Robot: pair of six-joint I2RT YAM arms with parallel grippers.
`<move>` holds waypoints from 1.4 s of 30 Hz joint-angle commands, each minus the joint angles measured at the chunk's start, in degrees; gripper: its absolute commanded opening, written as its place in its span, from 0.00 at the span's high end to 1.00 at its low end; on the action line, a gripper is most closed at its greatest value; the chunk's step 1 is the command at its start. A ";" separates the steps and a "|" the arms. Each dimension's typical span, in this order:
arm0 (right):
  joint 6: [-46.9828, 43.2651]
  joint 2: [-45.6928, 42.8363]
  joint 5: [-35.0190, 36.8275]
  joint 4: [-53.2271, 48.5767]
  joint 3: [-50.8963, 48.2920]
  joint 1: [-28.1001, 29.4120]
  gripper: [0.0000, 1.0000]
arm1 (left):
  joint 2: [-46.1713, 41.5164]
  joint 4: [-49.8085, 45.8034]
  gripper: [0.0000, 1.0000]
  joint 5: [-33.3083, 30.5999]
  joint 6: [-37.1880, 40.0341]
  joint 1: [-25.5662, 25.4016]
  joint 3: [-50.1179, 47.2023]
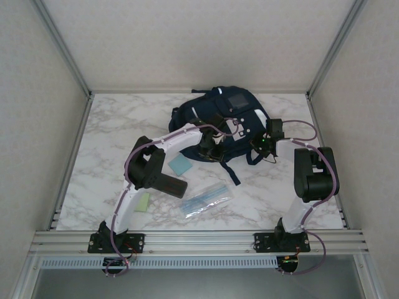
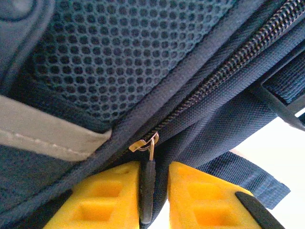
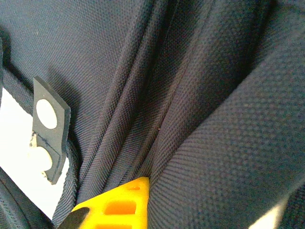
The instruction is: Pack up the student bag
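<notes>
From above, your large dark navy fabric backpack (image 1: 218,115) lies at the far middle of the white marble-pattern table (image 1: 112,134), grey square patch up. The left gripper (image 1: 209,149) sits at the backpack's near edge, and the right gripper (image 1: 265,144) is at its near right corner. Nearer you lie a pale blue square pad (image 1: 181,165), a small light green piece (image 1: 143,202) and a clear plastic sleeve (image 1: 206,199) with blue contents, all apart from the backpack.

On the left wrist view, your yellow ribbed fingers (image 2: 107,200) stand close together on either side of a black zipper pull (image 2: 147,191), clamping it. It hangs from a brass slider (image 2: 143,144) on the dark zip, below navy mesh (image 2: 128,52).

On the right wrist view, one yellow finger (image 3: 119,205) shows. The pincer there is closed on a fold of the backpack's navy cloth (image 3: 200,119), which covers the other finger. A black tab with white round dots (image 3: 50,129) stands at the left.
</notes>
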 commanded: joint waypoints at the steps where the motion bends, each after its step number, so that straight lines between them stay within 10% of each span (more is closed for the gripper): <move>1: -0.77 -1.69 0.60 -2.62 -0.98 0.35 0.98 | 0.53 -3.24 0.83 -2.06 -1.27 1.40 -0.65; 8: -1.27 -1.65 0.69 -2.85 -1.33 0.34 0.98 | -0.26 1.65 0.66 6.00 -8.52 4.58 -1.91; 18: -1.80 -1.61 0.88 -3.22 -1.51 0.39 0.98 | 0.06 7.07 0.85 10.89 -14.62 6.52 -5.37; 26: -2.39 -1.12 0.65 -3.79 -1.24 0.39 0.98 | -2.70 16.61 0.69 15.43 -22.57 9.16 -12.66; 35: -2.82 -1.74 1.45 -4.40 -1.24 0.72 0.98 | -3.48 16.46 0.85 10.83 -22.74 9.42 -14.13; 42: -2.97 -1.98 1.80 -4.60 -1.24 0.68 0.98 | -2.12 5.83 0.78 4.48 -14.04 7.57 -11.53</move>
